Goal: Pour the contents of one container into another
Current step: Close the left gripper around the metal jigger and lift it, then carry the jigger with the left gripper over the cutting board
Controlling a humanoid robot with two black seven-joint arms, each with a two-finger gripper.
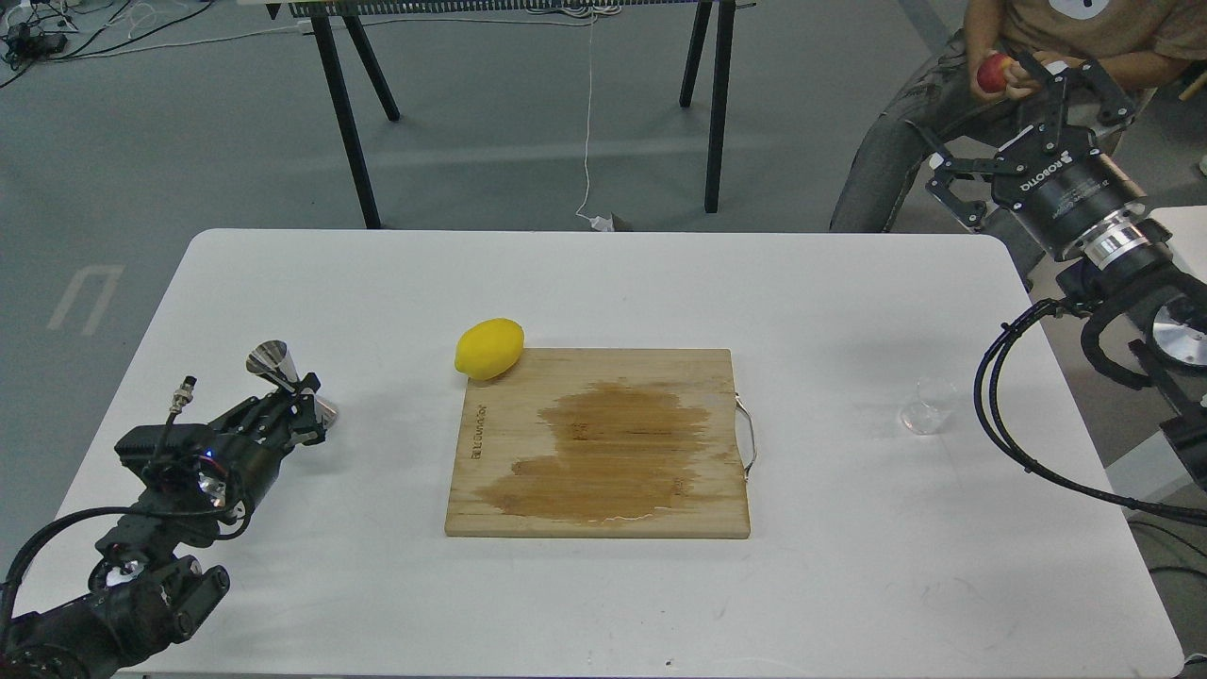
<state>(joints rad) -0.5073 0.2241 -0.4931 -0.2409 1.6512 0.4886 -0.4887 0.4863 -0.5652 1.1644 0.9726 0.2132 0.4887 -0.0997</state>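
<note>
The steel jigger [279, 363] stands near the table's left edge, tilted with its upper cone leaning left. My left gripper [304, 418] is shut around its narrow waist and lower cone, which it partly hides. The small clear glass cup [926, 407] stands alone on the right side of the table, almost see-through. My right gripper [1016, 108] hangs open high beyond the table's far right corner, well away from the cup.
A wooden cutting board [702, 377] with a dark wet stain lies mid-table, a metal handle on its right side. A yellow lemon [489, 348] sits at its far left corner. A seated person [1084, 28] at top right holds a red fruit [992, 72].
</note>
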